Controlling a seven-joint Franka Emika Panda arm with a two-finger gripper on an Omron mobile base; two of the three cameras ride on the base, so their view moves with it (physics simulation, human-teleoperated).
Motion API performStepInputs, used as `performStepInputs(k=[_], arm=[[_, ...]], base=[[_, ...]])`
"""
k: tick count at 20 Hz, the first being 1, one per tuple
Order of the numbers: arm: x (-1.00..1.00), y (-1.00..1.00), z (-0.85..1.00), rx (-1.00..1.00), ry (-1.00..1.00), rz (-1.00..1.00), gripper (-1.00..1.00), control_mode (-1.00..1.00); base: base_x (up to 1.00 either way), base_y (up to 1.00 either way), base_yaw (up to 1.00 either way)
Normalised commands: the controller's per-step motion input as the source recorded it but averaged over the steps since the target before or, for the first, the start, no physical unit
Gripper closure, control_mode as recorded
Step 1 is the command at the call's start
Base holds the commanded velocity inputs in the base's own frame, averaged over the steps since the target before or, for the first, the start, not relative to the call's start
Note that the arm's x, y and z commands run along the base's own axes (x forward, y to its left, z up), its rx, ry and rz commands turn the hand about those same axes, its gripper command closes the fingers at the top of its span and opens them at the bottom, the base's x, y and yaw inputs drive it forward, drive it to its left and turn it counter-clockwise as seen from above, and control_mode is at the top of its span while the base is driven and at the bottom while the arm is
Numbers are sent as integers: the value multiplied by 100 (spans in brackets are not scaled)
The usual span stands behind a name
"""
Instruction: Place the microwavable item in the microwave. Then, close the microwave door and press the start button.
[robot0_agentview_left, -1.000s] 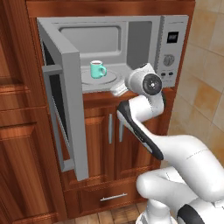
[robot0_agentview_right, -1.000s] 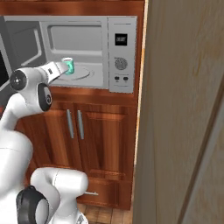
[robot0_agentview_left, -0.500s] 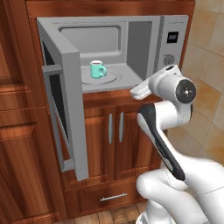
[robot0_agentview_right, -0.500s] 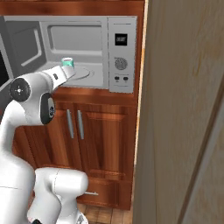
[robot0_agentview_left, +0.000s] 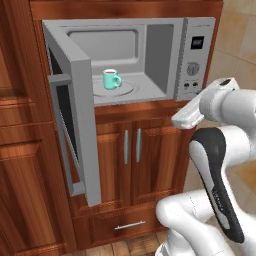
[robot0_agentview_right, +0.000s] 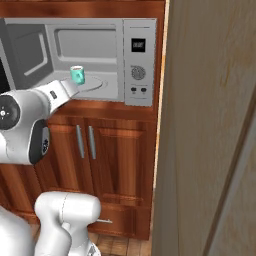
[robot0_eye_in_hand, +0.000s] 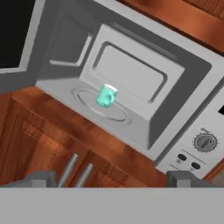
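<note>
While the door (robot0_agentview_left: 70, 115) stands swung wide to the left, the mug (robot0_agentview_left: 112, 79) sits upright on the turntable (robot0_agentview_left: 125, 89) inside the microwave (robot0_agentview_left: 165, 55), handle toward the right in the left base view; brown liquid shows at its white rim; nothing touches it. From the hand view the mug (robot0_eye_in_hand: 106, 95) appears tilted with the camera, resting left of centre on the glass plate (robot0_eye_in_hand: 114, 111); the gripper (robot0_eye_in_hand: 111, 178) is drawn back outside the cavity, its two tips well apart with empty space between them, clear of the mug. On the right side of the oven, the control panel (robot0_agentview_right: 139, 60) carries a dark display (robot0_agentview_right: 138, 45), a round dial (robot0_agentview_right: 137, 73) and two small buttons (robot0_agentview_right: 138, 90) below it. Beneath the oven, twin cabinet doors (robot0_agentview_left: 131, 150) with vertical handles are closed; a drawer (robot0_agentview_left: 127, 225) lies under them. A pale wooden panel (robot0_agentview_right: 210, 125) fills the right of the right base view.
</note>
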Motion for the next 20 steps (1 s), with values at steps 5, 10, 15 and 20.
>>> performStepInputs(k=[5,10,15,20], arm=[[-100,57,0,-22,-23,8,-100,-100],[-100,46,0,-23,-39,13,-100,-100],[-100,46,0,-24,-31,11,-100,-100],[-94,68,-15,-29,-24,10,-100,-100]], base=[[0,0,0],[0,0,0],[0,0,0],[0,0,0]])
